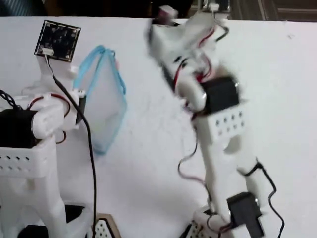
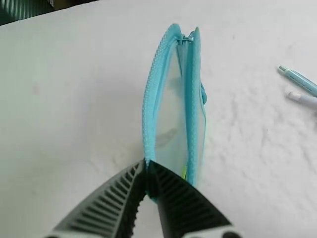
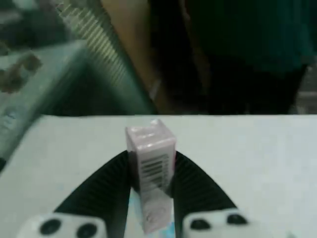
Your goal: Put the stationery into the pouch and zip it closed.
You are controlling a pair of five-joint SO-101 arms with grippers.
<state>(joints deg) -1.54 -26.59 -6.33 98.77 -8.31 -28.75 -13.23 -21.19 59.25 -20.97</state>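
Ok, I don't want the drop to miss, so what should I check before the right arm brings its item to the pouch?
1. Left gripper shut on pouch rim: ok.
2. Pouch mouth open: ok.
3. Right gripper shut on pink box: ok.
4. Box above pouch mouth: not ok, it is held well apart from the pouch.
5. Pens packed: not ok, two lie on the table.
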